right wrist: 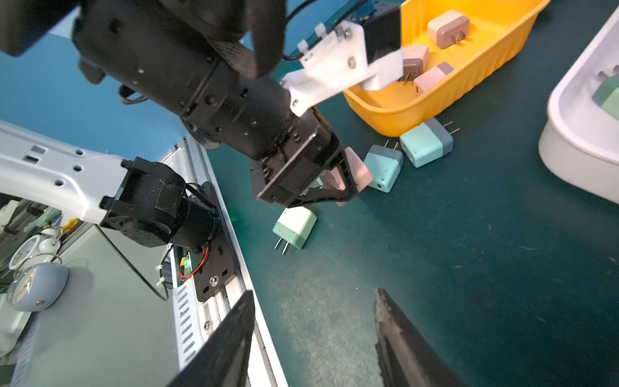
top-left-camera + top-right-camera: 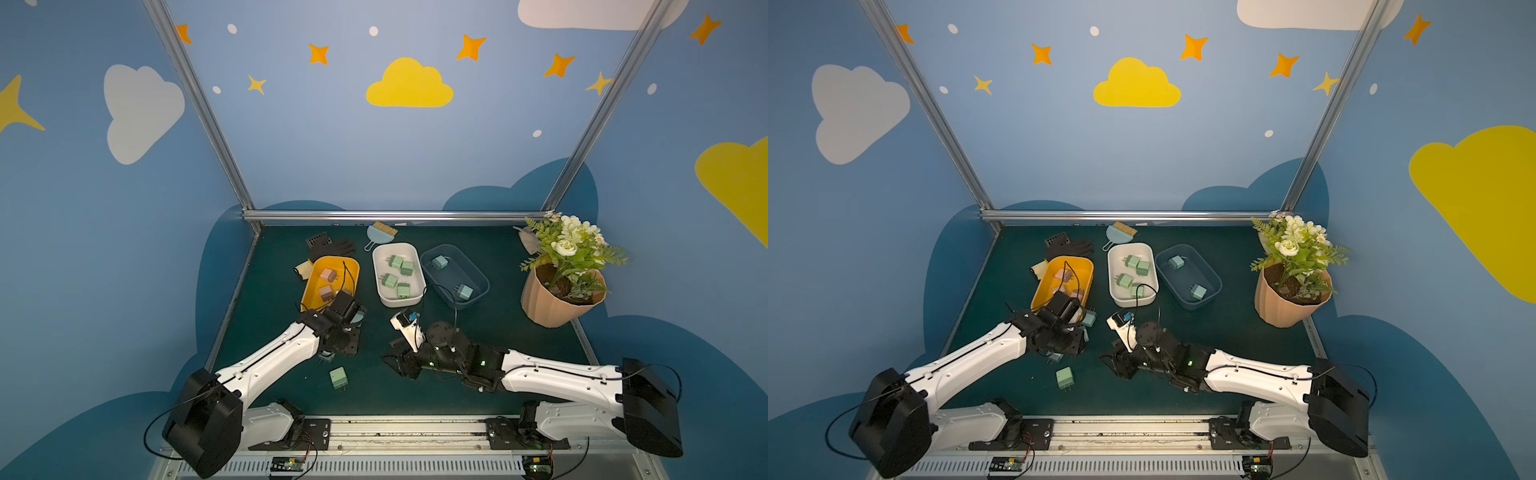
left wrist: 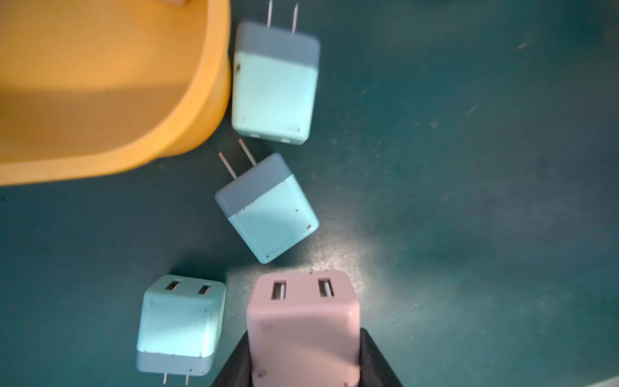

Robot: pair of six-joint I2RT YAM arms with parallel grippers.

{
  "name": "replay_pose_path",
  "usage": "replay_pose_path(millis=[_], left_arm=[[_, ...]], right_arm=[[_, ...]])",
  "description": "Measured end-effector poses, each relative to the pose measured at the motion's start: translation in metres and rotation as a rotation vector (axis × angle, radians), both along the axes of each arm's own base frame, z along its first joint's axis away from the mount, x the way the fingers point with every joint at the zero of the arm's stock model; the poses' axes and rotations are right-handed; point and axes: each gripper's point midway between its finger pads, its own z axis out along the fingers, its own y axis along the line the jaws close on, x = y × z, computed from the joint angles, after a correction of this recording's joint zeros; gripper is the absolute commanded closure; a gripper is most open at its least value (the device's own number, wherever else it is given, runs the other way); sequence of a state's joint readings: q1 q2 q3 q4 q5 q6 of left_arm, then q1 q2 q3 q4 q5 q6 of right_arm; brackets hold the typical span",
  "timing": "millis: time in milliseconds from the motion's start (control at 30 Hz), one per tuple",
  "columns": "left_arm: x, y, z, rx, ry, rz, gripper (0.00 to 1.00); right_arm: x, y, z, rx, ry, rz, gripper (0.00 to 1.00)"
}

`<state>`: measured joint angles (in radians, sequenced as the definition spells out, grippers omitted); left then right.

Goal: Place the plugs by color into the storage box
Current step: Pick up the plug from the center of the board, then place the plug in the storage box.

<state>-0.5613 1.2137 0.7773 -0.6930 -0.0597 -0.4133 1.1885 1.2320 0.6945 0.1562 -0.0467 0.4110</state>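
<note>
Pinched between the black fingers of the left gripper (image 3: 304, 358), a pink plug (image 3: 303, 321) fills the lower part of the left wrist view, with its two USB slots facing the camera and its prongs hidden. The right wrist view shows the same grip from the side, low over the dark green mat (image 1: 469, 268). Whether the plug touches the mat I cannot tell.

Three light blue plugs (image 3: 268, 207) lie on the mat close by. One is just beside the held plug, one is a little beyond it, and one is right against the outer wall of the yellow bin (image 3: 134, 100). A mint green plug (image 2: 338, 377) lies alone on the mat nearer the robot's base, with its prongs pointing toward the base.

The right gripper (image 1: 315, 298) hangs over bare mat with its fingers spread wide and nothing between them.

In both top views, three bins sit side by side toward the back of the mat. The yellow bin on the left holds pink plugs (image 1: 449, 26); three can be counted in the right wrist view. The white bin (image 2: 384, 296) in the middle holds four mint green plugs (image 2: 395, 262). The dark blue bin (image 2: 451, 276) on the right holds two pale plugs (image 2: 439, 262) that look blue-green. A potted plant (image 2: 557, 299) stands at the far right, well apart from the bins.
</note>
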Motion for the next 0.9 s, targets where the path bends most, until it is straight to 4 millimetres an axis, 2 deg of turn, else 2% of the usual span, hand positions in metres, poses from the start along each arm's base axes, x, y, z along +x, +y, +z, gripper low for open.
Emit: replay_pose_path(millis=[167, 300, 467, 567, 700, 900], left_arm=[[0.008, -0.003, 0.036, -0.057, -0.109, 0.000, 0.97], [0.021, -0.002, 0.072, -0.092, -0.224, 0.010, 0.97], [0.044, 0.010, 0.100, -0.087, -0.299, 0.046, 0.97], [0.057, 0.020, 0.098, -0.065, -0.294, 0.068, 0.97], [0.071, 0.033, 0.084, -0.037, -0.249, 0.093, 0.97], [0.097, 0.042, 0.073, -0.021, -0.202, 0.105, 0.97]], right_arm=[[0.015, -0.006, 0.003, -0.007, -0.038, -0.087, 0.40], [0.023, -0.009, 0.003, -0.017, -0.059, -0.125, 0.40], [0.029, -0.001, 0.010, -0.019, -0.076, -0.126, 0.40], [0.035, 0.008, 0.018, -0.013, -0.090, -0.124, 0.39], [0.043, 0.019, 0.023, -0.014, -0.102, -0.121, 0.39], [0.056, 0.034, 0.018, -0.037, -0.098, -0.117, 0.39]])
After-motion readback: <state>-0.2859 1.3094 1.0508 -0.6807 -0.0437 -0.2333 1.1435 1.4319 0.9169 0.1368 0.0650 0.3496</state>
